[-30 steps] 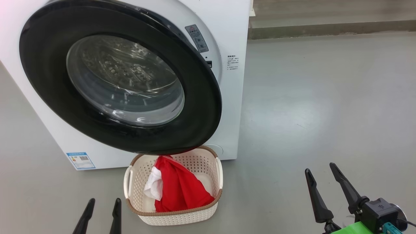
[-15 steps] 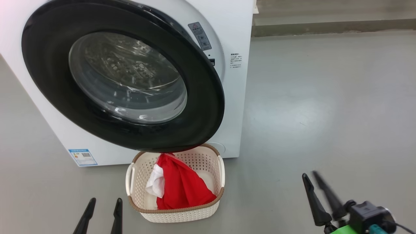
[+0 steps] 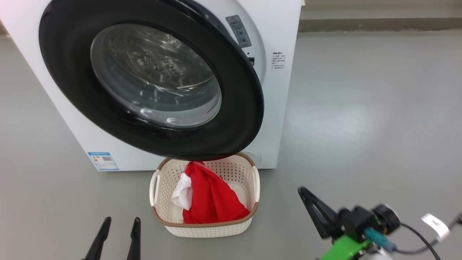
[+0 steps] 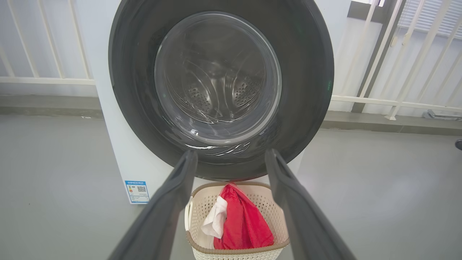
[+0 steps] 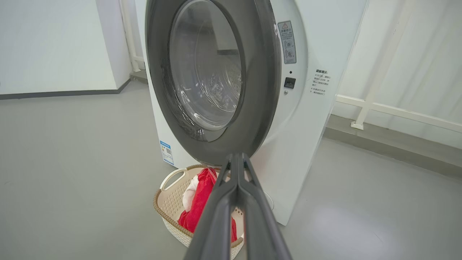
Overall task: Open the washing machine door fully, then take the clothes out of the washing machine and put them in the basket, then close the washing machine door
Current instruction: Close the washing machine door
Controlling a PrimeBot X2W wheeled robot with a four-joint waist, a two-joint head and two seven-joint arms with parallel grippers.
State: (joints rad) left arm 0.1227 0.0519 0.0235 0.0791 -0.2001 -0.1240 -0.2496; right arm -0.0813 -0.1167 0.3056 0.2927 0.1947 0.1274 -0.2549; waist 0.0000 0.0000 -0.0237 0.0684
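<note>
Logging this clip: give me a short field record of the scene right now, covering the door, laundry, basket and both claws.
door: washing machine door ajar, latch edge standing off the washing machine
basket: basket on the floor, under the door's lower rim
contents: red garment with a white cloth beside it, both in the basket
left claw: left claw open, empty, left of the basket
right claw: right claw shut, empty, right of the basket
stage: clothes in basket; door not yet closed

Warning triangle [image 5: 284,25] and QR-code sticker [image 3: 103,161] on the washing machine [image 3: 274,108]
</note>
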